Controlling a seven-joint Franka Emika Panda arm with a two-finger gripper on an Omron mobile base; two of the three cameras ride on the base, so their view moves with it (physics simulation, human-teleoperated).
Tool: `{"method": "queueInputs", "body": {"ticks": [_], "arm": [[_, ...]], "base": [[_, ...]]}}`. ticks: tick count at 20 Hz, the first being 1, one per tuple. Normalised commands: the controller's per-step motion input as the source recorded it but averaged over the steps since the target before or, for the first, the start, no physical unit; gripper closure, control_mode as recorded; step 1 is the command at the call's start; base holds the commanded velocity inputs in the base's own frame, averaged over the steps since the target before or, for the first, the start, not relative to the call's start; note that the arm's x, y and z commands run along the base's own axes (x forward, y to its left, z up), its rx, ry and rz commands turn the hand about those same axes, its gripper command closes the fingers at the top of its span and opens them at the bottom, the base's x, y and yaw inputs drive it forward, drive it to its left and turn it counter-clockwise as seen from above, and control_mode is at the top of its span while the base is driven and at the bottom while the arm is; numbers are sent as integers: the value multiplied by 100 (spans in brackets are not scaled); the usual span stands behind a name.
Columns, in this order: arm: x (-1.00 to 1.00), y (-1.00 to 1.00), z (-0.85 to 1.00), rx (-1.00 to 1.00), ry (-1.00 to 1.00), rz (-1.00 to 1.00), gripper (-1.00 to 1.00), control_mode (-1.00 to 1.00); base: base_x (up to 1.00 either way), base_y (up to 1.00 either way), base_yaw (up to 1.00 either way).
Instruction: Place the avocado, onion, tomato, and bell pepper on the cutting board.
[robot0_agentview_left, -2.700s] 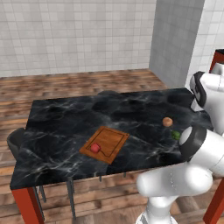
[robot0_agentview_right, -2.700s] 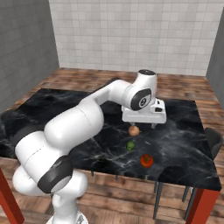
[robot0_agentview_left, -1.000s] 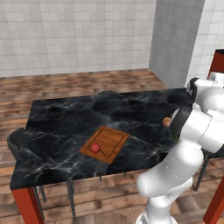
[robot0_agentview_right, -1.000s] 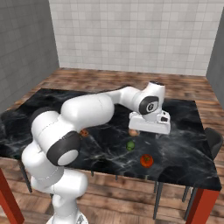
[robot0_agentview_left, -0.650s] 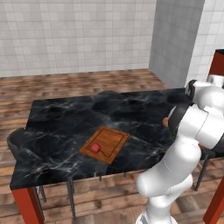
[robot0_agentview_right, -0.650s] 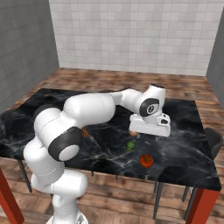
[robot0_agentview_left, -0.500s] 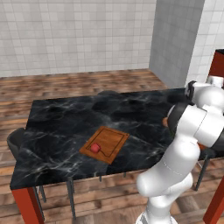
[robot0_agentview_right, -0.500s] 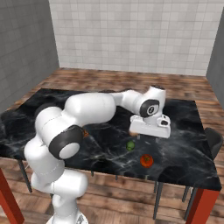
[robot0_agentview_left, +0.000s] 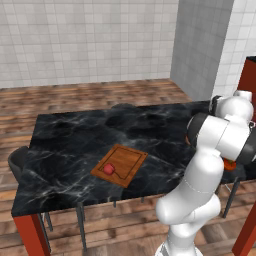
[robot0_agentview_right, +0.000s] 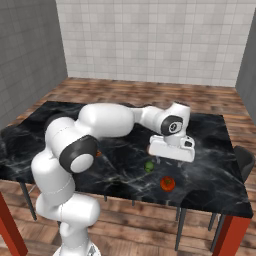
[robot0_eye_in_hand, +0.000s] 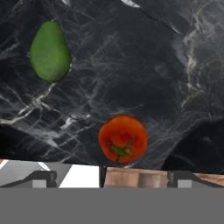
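Observation:
A brown cutting board (robot0_agentview_left: 121, 164) lies on the black marble table with a red bell pepper (robot0_agentview_left: 109, 169) on it. In the hand view the green avocado (robot0_eye_in_hand: 50, 51) sits at the upper left and the tomato (robot0_eye_in_hand: 123, 138) lies just ahead of my open gripper (robot0_eye_in_hand: 113, 178), with nothing between the fingers. From the right base view my gripper (robot0_agentview_right: 170, 159) hovers low over the table, above the avocado (robot0_agentview_right: 149, 166) and tomato (robot0_agentview_right: 167, 183). The tan onion (robot0_agentview_right: 149, 149) peeks out at the hand's left side.
The table's front edge (robot0_agentview_right: 200, 202) runs close in front of the tomato. Dark chairs stand at the table ends (robot0_agentview_left: 20, 161) (robot0_agentview_right: 245, 157). A red cabinet (robot0_agentview_left: 248, 80) rises at the far right. My own arm covers the right table end in the left base view.
The hand has sunk a little and drifted toward the front edge, nearer the tomato. The jaws stayed open; the produce has not moved.

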Motion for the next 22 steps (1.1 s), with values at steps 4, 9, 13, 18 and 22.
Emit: {"method": "queueInputs", "body": {"ticks": [4,9,13,18,22], "arm": [[0,0,-19,2,7,0,-100,-100],[0,0,-21,2,5,0,-100,-100],[0,0,-22,2,3,0,-100,-100],[0,0,-21,2,0,0,-100,-100],[0,-1,-20,3,0,0,-100,-100]], "base": [[0,0,0],[0,0,0],[0,0,0],[0,0,0],[0,0,0]]}}
